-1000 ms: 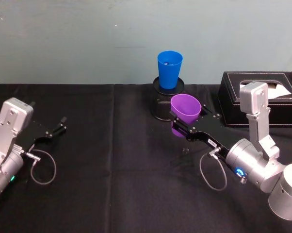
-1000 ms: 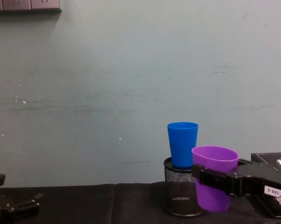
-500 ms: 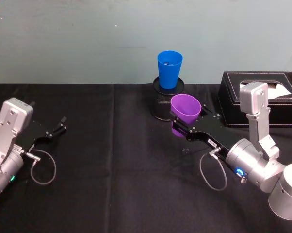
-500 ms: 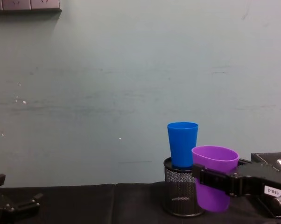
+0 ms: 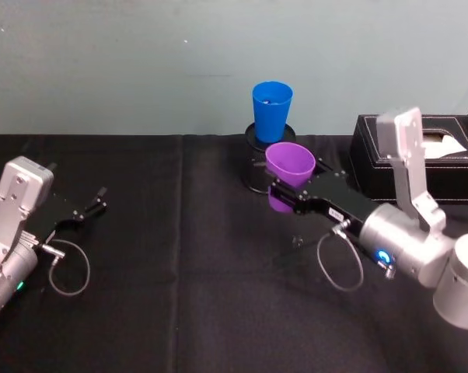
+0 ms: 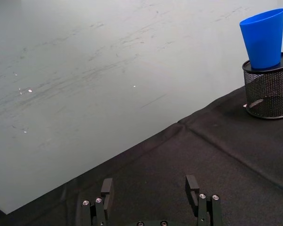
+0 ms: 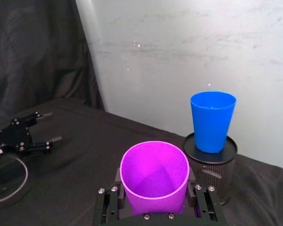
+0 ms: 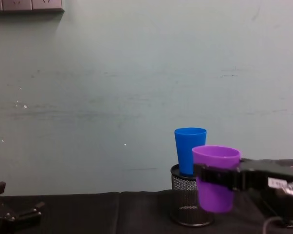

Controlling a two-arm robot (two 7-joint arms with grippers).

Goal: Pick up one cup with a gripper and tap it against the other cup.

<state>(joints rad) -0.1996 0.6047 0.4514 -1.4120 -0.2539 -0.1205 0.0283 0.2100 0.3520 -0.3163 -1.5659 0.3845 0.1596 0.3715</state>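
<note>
While left gripper (image 5: 94,200) sits spread, right gripper (image 5: 295,183) clamps the purple cup (image 5: 288,162) — near the blue cup (image 5: 271,113).

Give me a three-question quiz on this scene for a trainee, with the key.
1. True or false: the blue cup stands upright on top of the black mesh pen holder.
2. Which pincer is shut on the purple cup? A. the left pincer, low at the robot's left; B. the right pincer, just in front of the holder; C. neither.
3. Fill in: the left pincer's fingers are ____.
Key: 1 true; 2 B; 3 open.
</note>
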